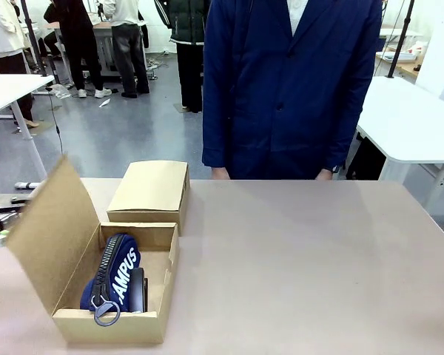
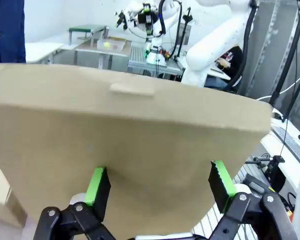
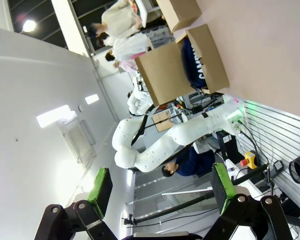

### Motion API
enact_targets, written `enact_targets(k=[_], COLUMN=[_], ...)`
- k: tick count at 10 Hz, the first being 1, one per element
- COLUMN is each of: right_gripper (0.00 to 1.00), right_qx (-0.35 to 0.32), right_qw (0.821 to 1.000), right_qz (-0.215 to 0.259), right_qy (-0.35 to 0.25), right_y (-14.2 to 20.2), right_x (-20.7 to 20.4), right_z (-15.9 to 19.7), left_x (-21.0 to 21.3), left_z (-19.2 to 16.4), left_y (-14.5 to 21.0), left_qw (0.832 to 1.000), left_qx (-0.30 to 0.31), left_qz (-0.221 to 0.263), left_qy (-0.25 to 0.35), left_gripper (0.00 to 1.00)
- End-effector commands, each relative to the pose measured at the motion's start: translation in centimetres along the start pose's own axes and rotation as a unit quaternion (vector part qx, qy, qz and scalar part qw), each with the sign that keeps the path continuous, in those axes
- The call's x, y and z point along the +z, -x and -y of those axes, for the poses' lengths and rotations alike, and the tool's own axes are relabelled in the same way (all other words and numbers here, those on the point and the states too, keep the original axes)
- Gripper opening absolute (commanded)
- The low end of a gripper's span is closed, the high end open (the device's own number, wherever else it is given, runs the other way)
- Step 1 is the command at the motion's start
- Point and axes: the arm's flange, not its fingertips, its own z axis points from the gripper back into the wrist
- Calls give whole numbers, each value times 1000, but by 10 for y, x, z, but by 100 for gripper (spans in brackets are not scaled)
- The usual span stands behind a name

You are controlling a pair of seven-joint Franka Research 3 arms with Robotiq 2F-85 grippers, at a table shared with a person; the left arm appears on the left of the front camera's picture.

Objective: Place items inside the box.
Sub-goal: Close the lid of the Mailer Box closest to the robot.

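An open cardboard box point(image 1: 133, 325) is seen at the near left of the table point(image 1: 303, 259) in the front view, its lid flap point(image 1: 48, 229) raised and leaning out to the left. Inside it a navy zip pencil case point(image 1: 112, 277) is laid lengthwise, white lettering uppermost and a metal ring at its near end; a dark flat item point(image 1: 138, 290) is lodged just beside it on the right, too shadowed to be identified. A second, closed box point(image 1: 149, 191) is set directly behind the open one, touching its far wall. A person in a dark blue coat point(image 1: 288, 81) is stationed at the far edge, hands kept low at the table line. In the left wrist view the left gripper point(image 2: 160, 185) is held wide open, green pads well apart, nothing gripped; the brown flap point(image 2: 125, 140) is seen close ahead of the fingers. In the right wrist view the right gripper point(image 3: 160, 182) is likewise spread wide and empty, with the open box point(image 3: 210, 60) and the pencil case point(image 3: 194, 62) seen well beyond it, rolled sideways.
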Motion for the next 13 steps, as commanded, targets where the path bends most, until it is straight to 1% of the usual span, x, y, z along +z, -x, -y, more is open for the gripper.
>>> enact_targets(k=[1, 2, 3, 4, 6, 7, 8, 9, 11, 12, 13], right_gripper=[100, 100, 100, 100, 100, 100, 100, 100, 100, 100, 100], right_qx=[0, 0, 0, 0, 0, 0, 0, 0, 0, 0, 0], right_qw=[1000, 1000, 1000, 1000, 1000, 1000, 1000, 1000, 1000, 1000, 1000], right_qz=[6, 6, 6, 6, 6, 6, 6, 6, 6, 6, 6], right_qy=[-1, -1, -1, -1, -1, -1, -1, -1, -1, -1, -1], right_y=[2, 2, 2, 2, 2, 2, 2, 2, 2, 2, 2], right_x=[-1, -1, -1, -1, -1, -1, -1, -1, -1, -1, -1], right_z=[-3, -3, -3, -3, -3, -3, -3, -3, -3, -3, -3], left_x=[-58, -66, -53, -24, -24, -26, -40, -57, -86, -96, -105], left_z=[29, 26, 22, -17, -17, -22, -32, -38, -37, -32, -25], left_y=[15, 18, 4, 0, 0, 2, 9, 17, 28, 34, 40], left_qw=[1000, 999, 993, 1000, 1000, 999, 997, 996, 993, 993, 993], left_qx=[-4, 20, 110, 5, 5, 35, 35, 8, -14, -28, -53], left_qz=[9, 26, 27, 14, 14, 15, 69, 75, 74, 79, 68], left_qy=[2, -19, -26, 6, 6, -1, -22, -55, -88, -86, -86], left_gripper=[100, 100, 100, 100, 100, 100, 100, 100, 100, 100, 100])
